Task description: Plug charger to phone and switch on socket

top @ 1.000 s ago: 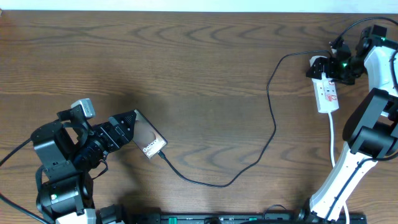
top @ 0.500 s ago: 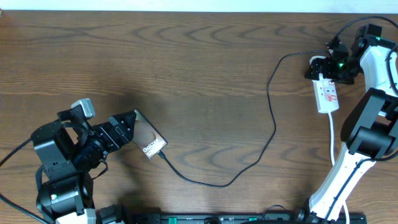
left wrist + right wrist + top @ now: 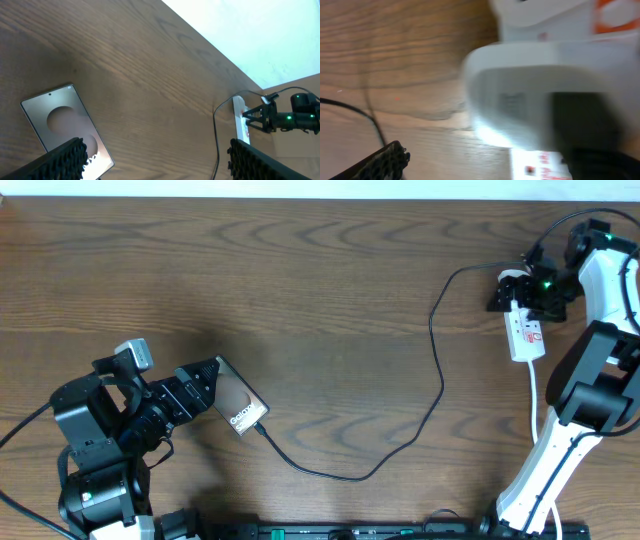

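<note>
The phone [image 3: 241,404] lies flat at the front left, its lettered end toward the table's front; in the left wrist view the phone [image 3: 59,120] shows a grey screen. The charger cable [image 3: 437,370] curves from that end across the table to a white plug [image 3: 512,281] on the socket [image 3: 526,332] at the far right. My left gripper [image 3: 206,388] stands open just left of the phone, one finger over its edge. Open as well, my right gripper [image 3: 522,290] hovers over the socket's plug end. Close up, the blurred plug [image 3: 520,85] fills the right wrist view.
The socket's white cord [image 3: 535,405] runs toward the front beside the right arm's base [image 3: 550,470]. From the left wrist, the socket [image 3: 240,120] and the right gripper [image 3: 262,114] appear far off. A black rail [image 3: 350,530] lines the front edge.
My right gripper has shifted slightly toward the front over the socket's plug end. The left arm, phone and cable have not moved.
</note>
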